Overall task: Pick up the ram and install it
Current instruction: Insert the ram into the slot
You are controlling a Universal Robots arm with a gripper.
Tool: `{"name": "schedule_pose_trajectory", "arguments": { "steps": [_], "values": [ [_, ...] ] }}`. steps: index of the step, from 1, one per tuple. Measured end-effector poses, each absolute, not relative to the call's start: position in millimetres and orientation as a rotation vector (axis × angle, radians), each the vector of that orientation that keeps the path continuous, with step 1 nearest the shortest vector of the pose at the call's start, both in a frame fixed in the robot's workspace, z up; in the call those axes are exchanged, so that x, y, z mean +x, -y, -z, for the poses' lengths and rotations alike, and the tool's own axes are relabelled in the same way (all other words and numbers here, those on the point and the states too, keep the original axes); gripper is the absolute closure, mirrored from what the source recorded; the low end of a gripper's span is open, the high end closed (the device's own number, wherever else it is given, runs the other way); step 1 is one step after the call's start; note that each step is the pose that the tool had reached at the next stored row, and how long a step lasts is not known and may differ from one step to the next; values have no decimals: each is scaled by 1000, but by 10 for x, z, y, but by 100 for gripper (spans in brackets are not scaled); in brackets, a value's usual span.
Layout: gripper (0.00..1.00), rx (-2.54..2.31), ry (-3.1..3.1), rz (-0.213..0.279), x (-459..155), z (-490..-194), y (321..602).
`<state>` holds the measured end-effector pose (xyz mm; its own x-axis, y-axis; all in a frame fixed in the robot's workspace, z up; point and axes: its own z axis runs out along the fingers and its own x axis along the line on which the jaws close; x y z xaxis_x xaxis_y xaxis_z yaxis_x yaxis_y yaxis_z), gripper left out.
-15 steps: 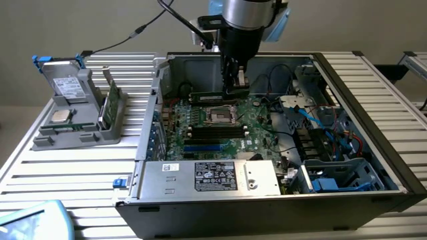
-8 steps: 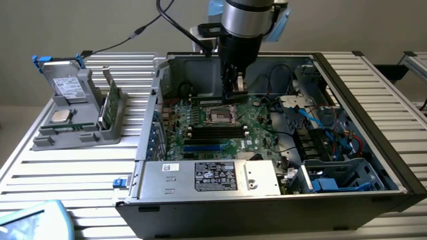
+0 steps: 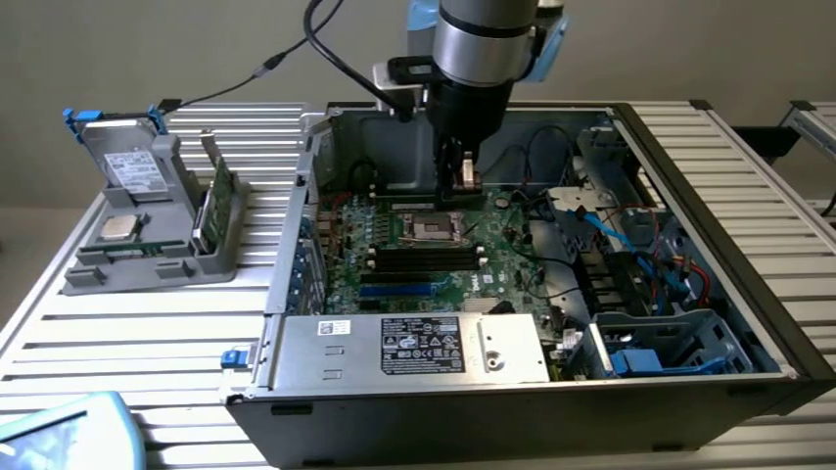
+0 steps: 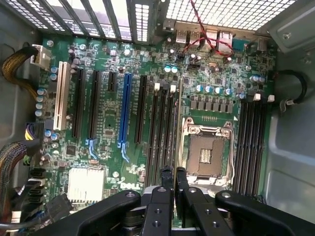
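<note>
Two black fingers (image 4: 165, 196) of the gripper (image 3: 465, 184) are pressed together with nothing between them; it hangs inside the open computer case (image 3: 457, 421), over the motherboard (image 3: 496, 245), close above the processor socket (image 4: 206, 155); the ram (image 3: 137, 247) lies in the grey holder (image 3: 92, 279) at the exterior view's left, well apart from the gripper, near a silver processor chip (image 3: 120, 227).

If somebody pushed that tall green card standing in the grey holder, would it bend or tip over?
It would probably stay stiff: the green card looks like a flat circuit board. It stands on its thin edge, so a sideways push might tip it, though the grey holder seems to hold its bottom.
</note>
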<state>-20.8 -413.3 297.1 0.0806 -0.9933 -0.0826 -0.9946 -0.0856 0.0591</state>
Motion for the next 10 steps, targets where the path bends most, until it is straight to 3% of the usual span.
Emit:
{"name": "schedule_pose_trajectory", "arguments": {
  "steps": [10],
  "values": [
    [86,-2294,-2159,-123,-206,-2954,4156]
  ]
}}
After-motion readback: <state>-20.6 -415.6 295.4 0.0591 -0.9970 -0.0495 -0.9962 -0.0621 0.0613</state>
